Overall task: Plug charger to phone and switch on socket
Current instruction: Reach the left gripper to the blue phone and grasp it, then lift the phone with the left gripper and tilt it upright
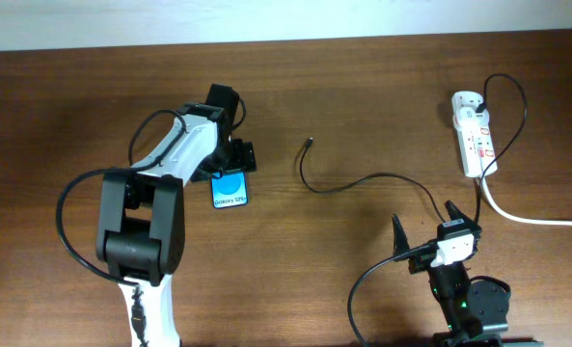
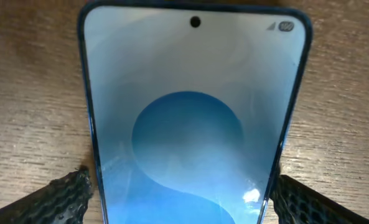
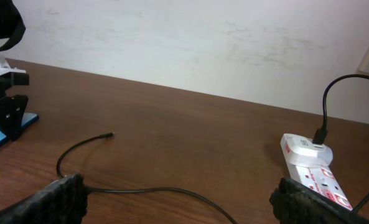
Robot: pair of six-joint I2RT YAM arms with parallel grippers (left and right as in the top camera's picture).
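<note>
Left gripper (image 2: 181, 183) is closing on the phone (image 1: 231, 190) at both long edges, flat on the table, left of centre. Right gripper (image 1: 422, 216) is spread, empty. Charger (image 1: 363, 180) tip lies loose mid-table. We close on the phone square and keep its port end clear.

Glossy glass phone (image 2: 193, 124), matt wood-grain table (image 1: 363, 87), rough textured black fingers (image 2: 60, 196).

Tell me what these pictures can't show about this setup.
- Phone port: left arm covers one end overhead; left wrist picture's bottom edge cuts off the near end.
- Socket switches, on or off: too small overhead, partly cut off in right wrist view.
- Left jaws' coming grip: contact points cut off.
</note>
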